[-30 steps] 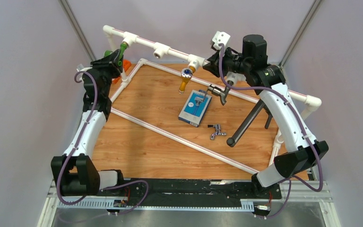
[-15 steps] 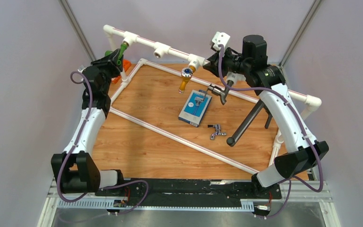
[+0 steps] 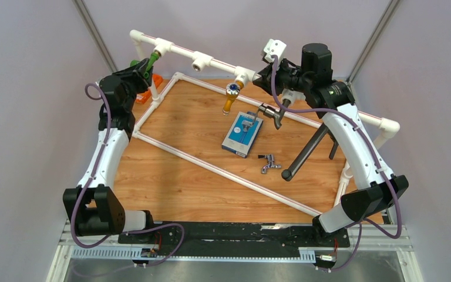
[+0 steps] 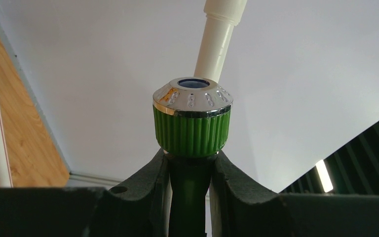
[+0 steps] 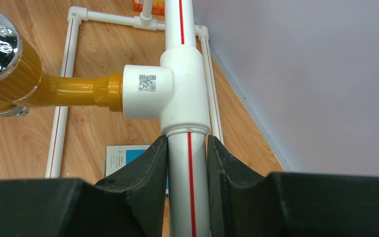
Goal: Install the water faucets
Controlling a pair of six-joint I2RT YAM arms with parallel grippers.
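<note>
Now | left gripper (image 4: pixel 190 159) clamped on the smooth dark stem of the green faucet (image 4: pixel 191 131), under its ribbed plastic knob and shiny dimpled cap, far-left corner | right gripper (image 5: pixel 187 148) closed tight around the round, red-striped white pipe (image 5: pixel 180 24), far edge | chrome faucet (image 3: pixel 268 163) lies on the wood-grain table (image 3: pixel 170 176), toward the right edge

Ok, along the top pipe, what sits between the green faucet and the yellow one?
In the top view, one white tee socket sits on the pipe between the green faucet and yellow faucet; its opening looks empty.
</note>
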